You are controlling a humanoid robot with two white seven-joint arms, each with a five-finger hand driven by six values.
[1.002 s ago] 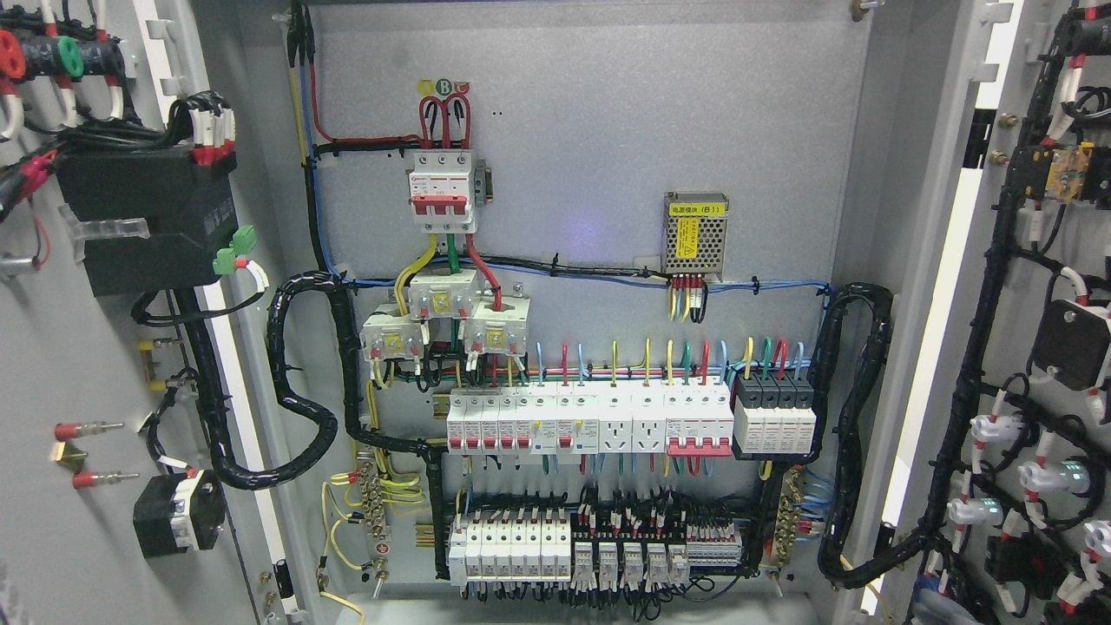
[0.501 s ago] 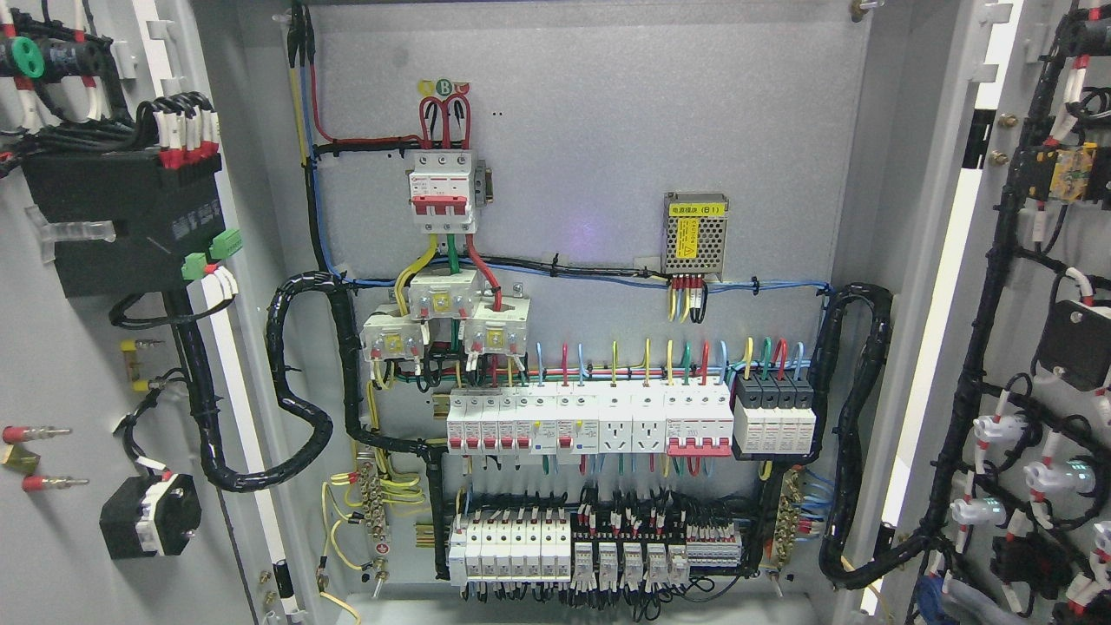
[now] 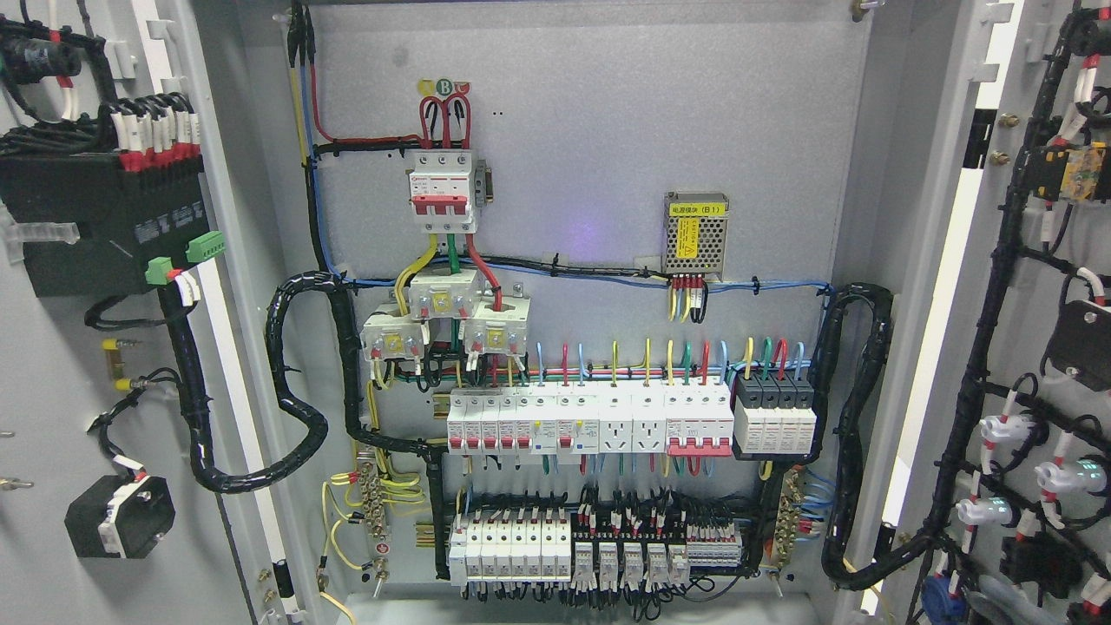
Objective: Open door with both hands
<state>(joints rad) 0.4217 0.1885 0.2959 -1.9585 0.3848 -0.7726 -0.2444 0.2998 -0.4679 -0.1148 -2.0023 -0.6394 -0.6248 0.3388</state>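
An electrical cabinet stands with both doors swung open. The left door point(image 3: 52, 365) shows its grey inner face at the picture's left, carrying a black module point(image 3: 95, 217) and a small black switch body point(image 3: 117, 516). The right door point(image 3: 1041, 365) shows its inner face at the right, strung with black cable looms and white lamp backs point(image 3: 1063, 476). Between them the grey back panel point(image 3: 608, 113) is fully in view. A bit of my right gripper shows at the bottom right edge of the head view.
On the back panel sit a red-and-white main breaker point(image 3: 443, 191), a meshed power supply point(image 3: 695, 233), a row of breakers and sockets point(image 3: 590, 421), and terminal blocks point(image 3: 599, 547). Black corrugated conduits point(image 3: 299, 382) loop from the panel to each door.
The left door has swung further out to the left, its module and switch sliding toward the picture's edge. The right door has moved slightly to the right.
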